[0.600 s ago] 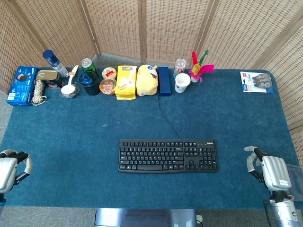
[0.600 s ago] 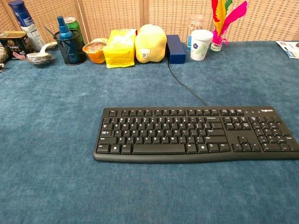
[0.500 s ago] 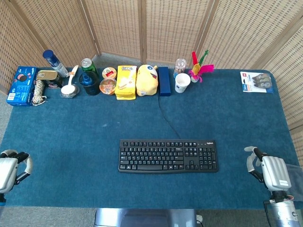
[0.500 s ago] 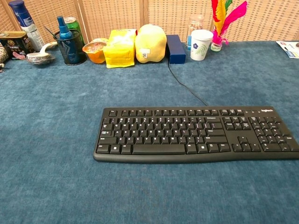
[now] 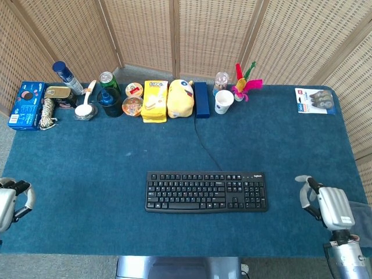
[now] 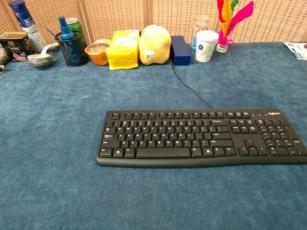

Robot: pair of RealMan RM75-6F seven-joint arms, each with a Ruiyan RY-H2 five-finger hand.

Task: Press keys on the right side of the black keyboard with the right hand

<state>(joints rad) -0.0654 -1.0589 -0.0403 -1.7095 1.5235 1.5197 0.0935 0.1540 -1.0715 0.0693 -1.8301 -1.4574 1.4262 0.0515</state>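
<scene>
The black keyboard [image 5: 206,191] lies flat in the middle of the blue table, its cable running back toward the far row of items; the chest view shows the keyboard [image 6: 201,138] close up with no hand on it. My right hand [image 5: 325,204] hovers near the table's front right corner, well to the right of the keypad. It holds nothing, its back faces up and its thumb sticks out to the left. My left hand [image 5: 9,199] sits at the front left edge, partly cut off, fingers loosely apart and empty. Neither hand shows in the chest view.
Along the far edge stand a blue box [image 5: 25,104], cans, a pen cup [image 5: 110,103], yellow snack packs [image 5: 154,100], a yellow plush [image 5: 180,98], a paper cup [image 5: 224,101] and feathers [image 5: 246,83]. A blister pack [image 5: 315,100] lies at the far right.
My right hand has shifted slightly forward and left, toward the keyboard. My left hand has slid a little further left out of frame. The keyboard has not moved.
</scene>
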